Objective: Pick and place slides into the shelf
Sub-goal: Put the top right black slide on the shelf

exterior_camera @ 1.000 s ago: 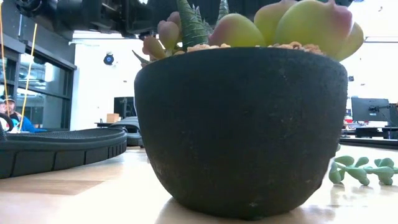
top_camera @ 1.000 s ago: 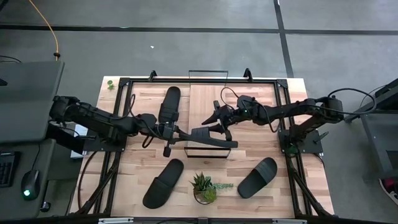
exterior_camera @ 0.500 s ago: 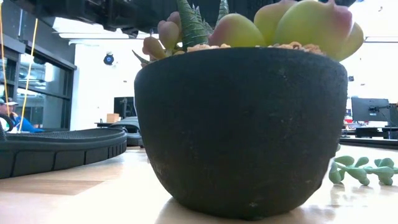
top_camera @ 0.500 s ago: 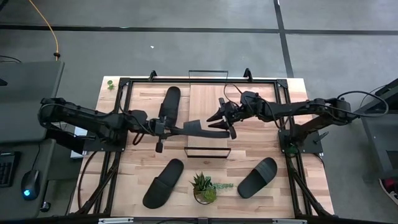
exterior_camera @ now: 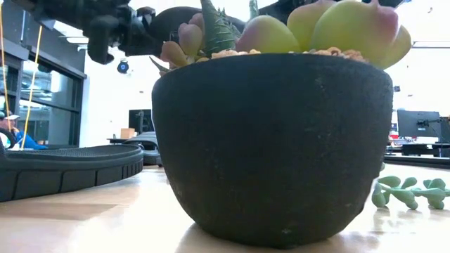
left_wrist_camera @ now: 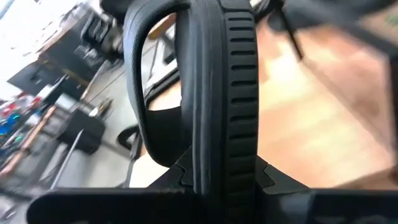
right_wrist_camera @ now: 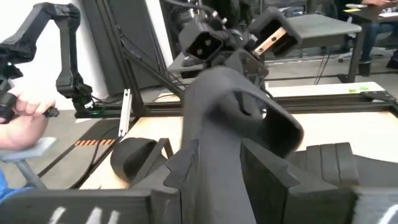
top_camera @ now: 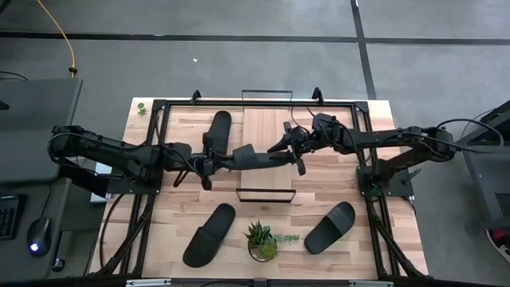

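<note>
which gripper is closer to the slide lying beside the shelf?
Left. The left gripper sits right next to that slide; the right gripper is across the shelf, at the far end of the lifted slide.

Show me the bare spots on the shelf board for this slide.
The shelf is bare along its whole board. The held slide hangs across its middle between the left pincer and right pincer. Crowded: a slide beside its left edge, the plant beyond its front wire end.
</note>
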Robot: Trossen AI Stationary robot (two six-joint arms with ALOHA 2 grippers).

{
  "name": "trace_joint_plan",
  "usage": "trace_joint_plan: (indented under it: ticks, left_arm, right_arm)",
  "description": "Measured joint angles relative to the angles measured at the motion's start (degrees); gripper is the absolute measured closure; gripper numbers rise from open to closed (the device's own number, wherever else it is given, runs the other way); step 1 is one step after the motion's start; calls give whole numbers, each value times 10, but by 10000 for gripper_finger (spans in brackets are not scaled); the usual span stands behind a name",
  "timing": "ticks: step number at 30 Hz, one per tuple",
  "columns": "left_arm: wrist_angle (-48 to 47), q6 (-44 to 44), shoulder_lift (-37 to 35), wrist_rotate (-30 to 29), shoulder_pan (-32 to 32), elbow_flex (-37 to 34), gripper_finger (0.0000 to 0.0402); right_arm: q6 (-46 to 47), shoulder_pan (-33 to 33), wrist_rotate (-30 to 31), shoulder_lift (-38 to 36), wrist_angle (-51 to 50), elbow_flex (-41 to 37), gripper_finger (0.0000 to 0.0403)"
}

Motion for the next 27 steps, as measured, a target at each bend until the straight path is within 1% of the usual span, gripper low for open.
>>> trace_joint_plan:
  ticks: [3,10,14,19,23,27]
  left_arm:
    - [0,13,0,-13,0,0,369]
    - [-13,76,0,-12,0,0,367]
    - [-13,110,0,-11,0,0,370]
    - [-13,147,2,-9,0,-1,363]
    - [-17,167,21,-8,0,-2,362]
    - [13,177,62,-9,1,-2,361]
  right_arm:
    - [0,-10,3,-21,-11,0,295]
    - [0,-11,-1,-51,-25,0,295]
    - [0,-8,-1,-54,-34,0,295]
    - [2,-8,-1,-54,-37,0,295]
    - [2,-8,-1,-54,-37,0,295]
    - [2,-8,-1,-54,-37,0,295]
